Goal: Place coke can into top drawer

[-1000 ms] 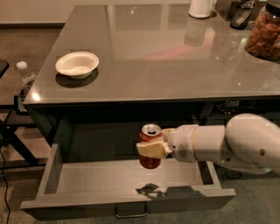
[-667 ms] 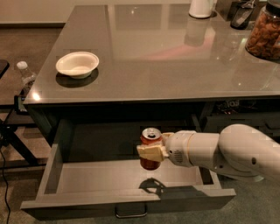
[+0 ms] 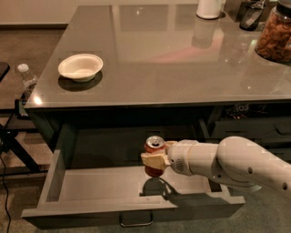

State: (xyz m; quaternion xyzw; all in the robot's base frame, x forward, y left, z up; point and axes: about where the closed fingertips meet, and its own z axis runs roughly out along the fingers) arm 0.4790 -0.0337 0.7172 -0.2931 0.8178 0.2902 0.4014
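Observation:
The coke can (image 3: 154,146), red with a silver top and pull tab, is upright inside the open top drawer (image 3: 104,187), near its middle. My gripper (image 3: 153,159) reaches in from the right on a white arm (image 3: 227,163) and is shut on the can's body. The can hangs just above the drawer's pale grey floor, with its shadow below it. The drawer is pulled out wide under the tabletop. Its metal bar handle (image 3: 136,221) shows on the front.
A white bowl (image 3: 80,66) sits on the grey tabletop (image 3: 173,50) at the left. A white container (image 3: 209,8), a dark object and a jar of snacks (image 3: 275,34) stand at the back right. A plastic bottle (image 3: 27,80) stands left of the table. Narrower dark drawers (image 3: 254,127) are at the right.
The gripper with the can has sunk lower into the drawer and the arm has dropped with it. The shadow under the can has come closer to it.

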